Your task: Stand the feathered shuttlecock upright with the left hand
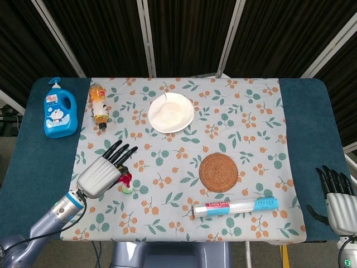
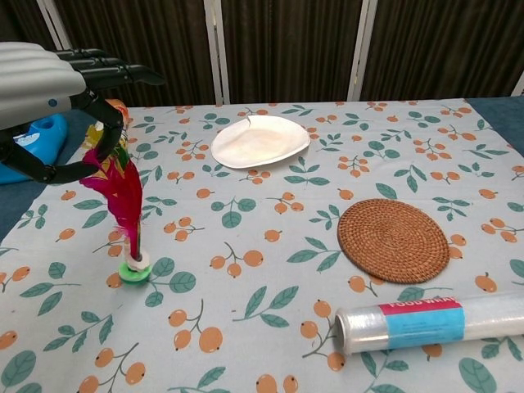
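Note:
The feathered shuttlecock [image 2: 127, 205] stands upright on its green base on the floral cloth at the front left, its pink and red feathers pointing up. In the head view the shuttlecock [image 1: 126, 181] only peeks out beside my left hand [image 1: 102, 172]. My left hand [image 2: 37, 86] hovers over the feather tops with most fingers stretched out and the thumb curved beside the feathers; the index finger and thumb pinch them. My right hand [image 1: 338, 201] rests at the table's right front corner, fingers apart, holding nothing.
A blue pump bottle [image 1: 59, 109] and a lying drink bottle [image 1: 99, 104] are at the back left. A white plate [image 1: 171, 113] sits at the back middle, a woven coaster [image 1: 219, 173] right of centre, and a cling film roll [image 1: 236, 206] near the front edge.

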You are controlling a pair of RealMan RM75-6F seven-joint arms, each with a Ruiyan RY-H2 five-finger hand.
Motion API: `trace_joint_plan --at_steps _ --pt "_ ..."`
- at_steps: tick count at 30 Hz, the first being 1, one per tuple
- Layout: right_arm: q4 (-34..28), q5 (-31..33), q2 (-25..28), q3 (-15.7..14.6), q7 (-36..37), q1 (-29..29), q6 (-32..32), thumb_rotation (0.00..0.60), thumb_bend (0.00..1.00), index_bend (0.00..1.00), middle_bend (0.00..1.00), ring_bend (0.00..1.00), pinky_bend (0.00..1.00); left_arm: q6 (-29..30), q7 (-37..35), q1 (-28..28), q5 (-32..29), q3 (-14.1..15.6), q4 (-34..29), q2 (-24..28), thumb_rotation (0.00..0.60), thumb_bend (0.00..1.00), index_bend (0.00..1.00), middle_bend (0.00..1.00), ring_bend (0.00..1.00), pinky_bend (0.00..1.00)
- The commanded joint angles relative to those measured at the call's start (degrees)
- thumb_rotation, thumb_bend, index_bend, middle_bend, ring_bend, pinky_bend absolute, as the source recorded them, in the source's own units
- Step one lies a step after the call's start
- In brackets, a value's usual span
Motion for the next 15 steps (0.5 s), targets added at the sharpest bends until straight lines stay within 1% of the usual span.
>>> trace_joint_plan --at_steps 1,12,14,15 --pt "0.01 0.01 0.00 0.00 0.00 0.01 -0.02 0.600 0.12 0.00 0.00 0.00 0.00 0.19 -0.07 0.07 0.01 0.17 0.24 -0.19 0.600 0.46 0.66 0.00 0.00 0.00" --pt "-0.03 -0.01 0.06 -0.04 0.05 0.00 -0.06 0.600 0.12 0.00 0.00 0.00 0.00 0.37 -0.37 0.38 -0.12 1.23 0.69 -0.63 0.600 0.46 0.66 0.00 0.00 0.00" --pt "-0.04 -0.02 0.06 -0.03 0.05 0.00 -0.06 0.600 0.12 0.00 0.00 0.00 0.00 0.41 -0.39 0.40 -0.04 1.38 0.79 -0.64 0.600 0.46 0.64 0.00 0.00 0.00" --pt "-0.04 -0.04 0.05 -0.03 0.06 0.00 -0.05 0.600 0.12 0.00 0.00 0.00 0.00 0.52 -0.46 0.44 0.05 1.45 0.84 -0.62 0.600 0.46 0.62 0.00 0.00 0.00"
